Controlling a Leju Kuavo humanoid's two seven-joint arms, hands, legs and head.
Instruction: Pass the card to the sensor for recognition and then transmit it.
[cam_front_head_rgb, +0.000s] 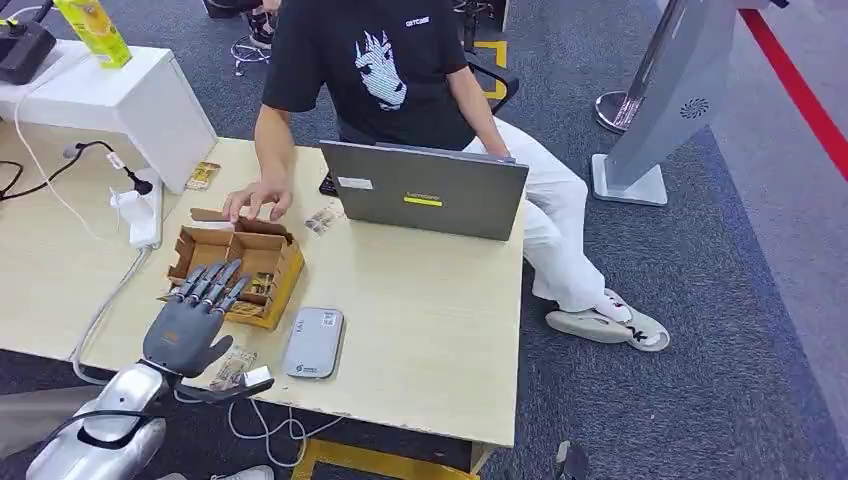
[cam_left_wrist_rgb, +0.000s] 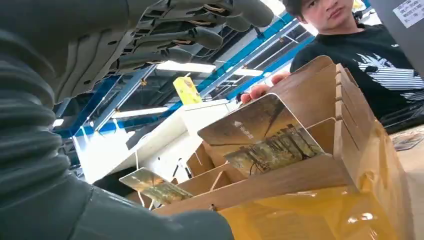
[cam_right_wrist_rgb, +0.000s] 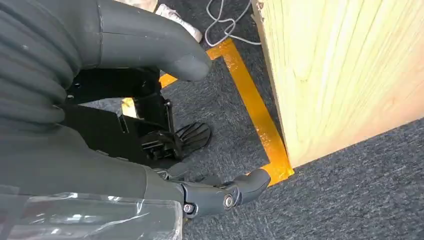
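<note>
My left hand (cam_front_head_rgb: 190, 320) hovers open over the near side of a small cardboard box (cam_front_head_rgb: 287, 278), its fingers (cam_front_head_rgb: 213, 283) stretched flat above the inside. Several picture cards stand in the box; in the left wrist view the nearest card (cam_left_wrist_rgb: 260, 135) leans upright just beneath my fingers (cam_left_wrist_rgb: 195, 30), untouched. One loose card (cam_front_head_rgb: 232, 368) lies on the table beside my wrist. A flat grey card sensor (cam_front_head_rgb: 312, 342) rests to the right of the box. My right hand (cam_right_wrist_rgb: 75, 162) hangs beside the table's side panel (cam_right_wrist_rgb: 340, 75), holding nothing.
A person sits across the table with one hand (cam_front_head_rgb: 257, 200) on the box's far flap. A grey laptop (cam_front_head_rgb: 425, 190) stands at the far edge. Loose cards (cam_front_head_rgb: 322, 220) lie near it. A white power strip (cam_front_head_rgb: 140, 215) and cables sit left.
</note>
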